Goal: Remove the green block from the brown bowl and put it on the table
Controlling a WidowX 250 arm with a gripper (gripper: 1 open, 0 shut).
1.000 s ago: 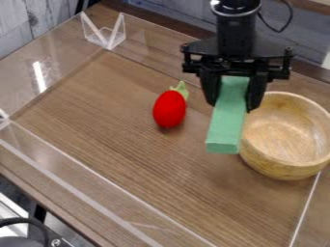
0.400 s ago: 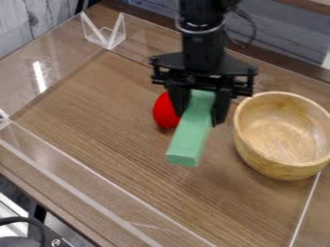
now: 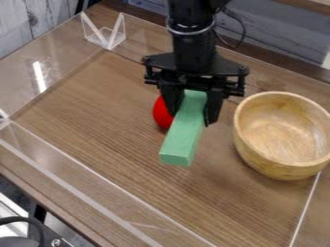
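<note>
My gripper (image 3: 195, 99) is shut on the upper end of the green block (image 3: 184, 130), a light-green bar that hangs slanted down and to the left above the table (image 3: 91, 125). Whether its lower end touches the wood I cannot tell. The brown bowl (image 3: 283, 135) sits to the right of the block, apart from it, with nothing inside. The gripper's black arm rises straight up out of the top of the frame.
A red strawberry-like toy (image 3: 162, 112) lies just behind the block, partly hidden by it and the fingers. Clear acrylic walls (image 3: 58, 169) run along the table's edges, with a folded clear piece (image 3: 103, 32) at the back left.
The gripper has carried the green block leftward, away from the bowl's rim to in front of the red toy. The bowl has stayed put.
</note>
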